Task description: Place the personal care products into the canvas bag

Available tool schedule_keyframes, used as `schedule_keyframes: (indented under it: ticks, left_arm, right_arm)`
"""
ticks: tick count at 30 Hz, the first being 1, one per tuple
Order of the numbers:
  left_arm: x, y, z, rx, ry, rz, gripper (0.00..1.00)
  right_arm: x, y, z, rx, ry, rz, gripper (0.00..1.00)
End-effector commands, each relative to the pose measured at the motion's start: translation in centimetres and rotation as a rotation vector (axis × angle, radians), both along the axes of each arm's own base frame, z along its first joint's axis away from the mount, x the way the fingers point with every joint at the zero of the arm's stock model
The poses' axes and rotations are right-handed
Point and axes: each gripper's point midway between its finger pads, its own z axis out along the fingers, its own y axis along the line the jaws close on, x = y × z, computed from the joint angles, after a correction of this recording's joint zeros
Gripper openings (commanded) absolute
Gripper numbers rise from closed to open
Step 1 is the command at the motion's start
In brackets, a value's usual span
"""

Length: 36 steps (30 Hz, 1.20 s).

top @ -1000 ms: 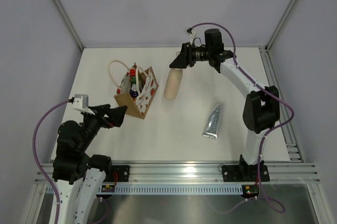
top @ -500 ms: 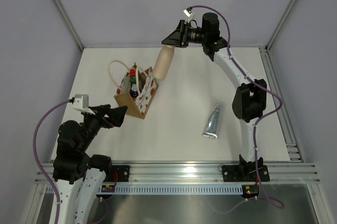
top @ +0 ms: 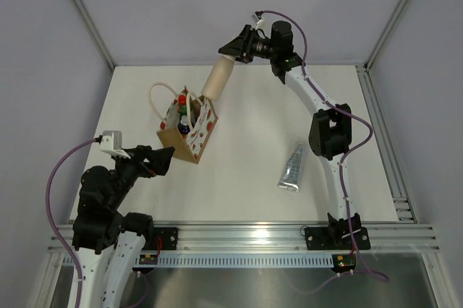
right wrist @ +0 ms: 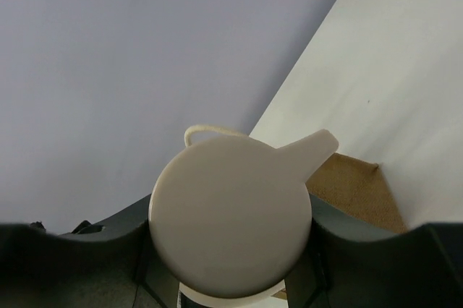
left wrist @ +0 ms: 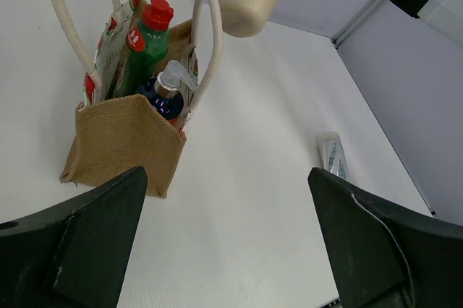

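Observation:
My right gripper (top: 230, 53) is shut on the cap end of the beige bottle (top: 216, 79) and holds it tilted in the air, its base just above the far right edge of the canvas bag (top: 189, 127). In the right wrist view the bottle's cap (right wrist: 231, 214) fills the space between the fingers. The bag (left wrist: 126, 145) holds the green bottle with the red cap (left wrist: 148, 37) and a dark blue pump bottle (left wrist: 165, 91). The silver-grey tube (top: 293, 167) lies flat on the table right of the middle. My left gripper (top: 165, 156) is open and empty just near of the bag. The orange bottle is hidden.
White rope handles (left wrist: 206, 40) stand up over the bag's mouth; one loop (top: 160, 98) falls to the left. The enclosure has grey walls and metal corner posts (top: 83, 11). A rail (top: 383, 134) runs along the table's right edge.
My right gripper has lifted the beige bottle off the table and carried it left and up, from beside the bag to above the bag's far right edge. The left arm has not moved.

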Motion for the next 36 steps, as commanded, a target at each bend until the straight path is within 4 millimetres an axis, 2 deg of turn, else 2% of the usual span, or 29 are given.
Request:
schedule_keyframes:
  ticks: [1, 3, 4, 6, 7, 10, 13, 17, 21, 32, 35, 36]
  left_arm:
    - [-0.2, 0.3, 1.4, -0.014, -0.041, 0.020, 0.99]
    - [-0.1, 0.3, 1.4, -0.013, -0.036, 0.019, 0.99]
    - [-0.1, 0.3, 1.5, -0.012, -0.035, 0.018, 0.99]
    - [-0.1, 0.3, 1.5, -0.006, -0.029, 0.017, 0.99]
    - [-0.1, 0.3, 1.5, -0.006, -0.025, 0.017, 0.99]
    - [-0.2, 0.4, 1.6, -0.002, -0.018, 0.021, 0.99]
    - [-0.2, 0.5, 1.5, -0.005, -0.012, 0.027, 0.99]
    - [-0.4, 0.5, 1.5, -0.004, -0.011, 0.026, 0.99]
    - [-0.5, 0.5, 1.0, -0.003, 0.002, 0.026, 0.99]
    - [-0.8, 0.4, 0.9, -0.015, -0.008, 0.019, 0.99]
    - [-0.8, 0.3, 1.0, -0.016, -0.007, 0.016, 0.99]
    - [-0.8, 0.3, 1.0, -0.017, -0.004, 0.015, 0.99]
  right_arm:
    - [-0.2, -0.5, 7.8, 0.141, -0.117, -0.027, 0.00]
    - [0.5, -0.5, 7.8, 0.152, -0.109, -0.051, 0.00]
    - [1.2, -0.3, 7.1, 0.158, -0.086, -0.067, 0.00]
    - [1.5, -0.3, 7.8, 0.172, -0.105, -0.082, 0.00]
    - [2.0, 0.0, 7.4, 0.179, -0.089, -0.098, 0.00]
    - [2.3, 0.5, 7.9, 0.198, -0.082, -0.115, 0.00]
    - [2.6, 1.8, 7.3, 0.222, -0.039, -0.130, 0.00]
    - [2.2, 3.6, 7.0, 0.246, -0.007, -0.125, 0.00]
    - [0.8, 5.5, 7.5, 0.270, 0.008, -0.093, 0.00]
    - [0.7, 5.4, 7.5, 0.273, 0.030, -0.102, 0.00]
    - [1.2, 5.4, 7.6, 0.276, 0.019, -0.126, 0.00]
    - [1.8, 5.3, 7.1, 0.274, 0.022, -0.146, 0.00]
